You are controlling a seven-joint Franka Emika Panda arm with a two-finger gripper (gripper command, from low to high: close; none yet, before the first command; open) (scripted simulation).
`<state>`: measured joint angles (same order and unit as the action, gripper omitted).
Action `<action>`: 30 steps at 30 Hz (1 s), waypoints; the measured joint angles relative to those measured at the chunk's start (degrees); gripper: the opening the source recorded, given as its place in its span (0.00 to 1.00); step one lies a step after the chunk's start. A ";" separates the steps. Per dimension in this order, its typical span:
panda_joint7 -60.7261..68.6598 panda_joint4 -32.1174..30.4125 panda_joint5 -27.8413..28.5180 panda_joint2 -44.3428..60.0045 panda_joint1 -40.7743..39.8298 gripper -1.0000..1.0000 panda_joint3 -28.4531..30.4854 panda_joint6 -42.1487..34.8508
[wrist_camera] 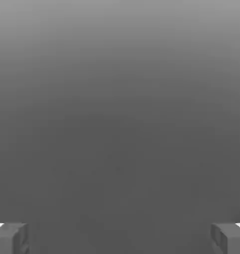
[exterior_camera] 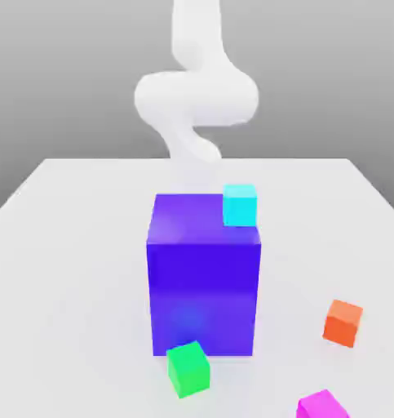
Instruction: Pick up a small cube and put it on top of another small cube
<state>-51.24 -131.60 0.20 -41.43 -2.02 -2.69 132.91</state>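
a pale, almost white table point(exterior_camera: 69, 269), smooth and matte, narrowing toward a straight far edge. beyond that edge a plain grey backdrop, lighter near the top, with no walls, corners or furniture to make out.

near the middle of the table, a big blue-purple block point(exterior_camera: 203, 286), upright, its front face glossy with a faint sheen. on its top, at the far corner toward the exterior view's right, a cyan cube point(exterior_camera: 240, 204).

just in front of the block's base, toward the exterior view's left corner, the green cube point(exterior_camera: 188, 369), turned slightly, resting on the table, very close to the block; touching or not, cannot tell. well apart from it, at the bottom edge toward the exterior view's right, the pink cube point(exterior_camera: 320, 405), partly cut off by the frame, also on the table. an orange cube point(exterior_camera: 343, 322) farther back on that side, beside the block but clear of it, standing alone.

behind the block, a white arm point(exterior_camera: 196, 94), coming down from above in soft curved shapes, hanging over the far half of the table.

from the hand view, the gripper point(wrist_camera: 120, 238) with two grey fingertips point(wrist_camera: 10, 238) spread wide apart, nothing between them, against an even dark grey gradient.
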 joint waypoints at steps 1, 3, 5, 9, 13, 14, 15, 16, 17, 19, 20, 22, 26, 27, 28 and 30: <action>-2.40 0.09 0.16 1.89 -0.84 0.50 -1.17 0.47; -7.04 0.24 0.58 5.46 -2.38 0.50 -3.42 1.38; -11.72 0.39 1.23 8.94 -3.72 0.50 -5.54 2.27; -21.36 0.66 2.89 15.83 -6.37 0.50 -9.90 4.12; -31.52 0.96 5.35 22.82 -8.56 0.50 -13.95 5.90; -34.17 1.04 6.13 24.60 -8.90 0.50 -14.78 6.33; -36.79 1.12 6.85 26.38 -9.30 0.50 -15.65 6.76; -39.51 1.19 7.71 28.18 -9.56 0.50 -16.40 7.18; -42.21 1.28 8.54 29.99 -9.83 0.50 -17.14 7.59; -47.68 1.45 10.35 33.64 -10.11 0.50 -18.36 8.41; -50.40 1.54 11.22 35.47 -10.14 0.50 -18.87 8.80; -55.85 1.71 12.97 39.13 -9.61 0.50 -19.35 9.61; -66.25 2.05 15.81 46.33 -7.67 0.50 -19.14 11.23; -68.72 2.13 16.33 48.09 -7.17 0.50 -19.02 11.68; -71.11 2.20 16.73 49.82 -6.63 0.50 -18.85 12.14; -75.65 2.31 17.19 53.20 -5.36 0.50 -18.36 13.11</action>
<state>-126.89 -129.28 17.38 11.77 -7.38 -21.05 146.02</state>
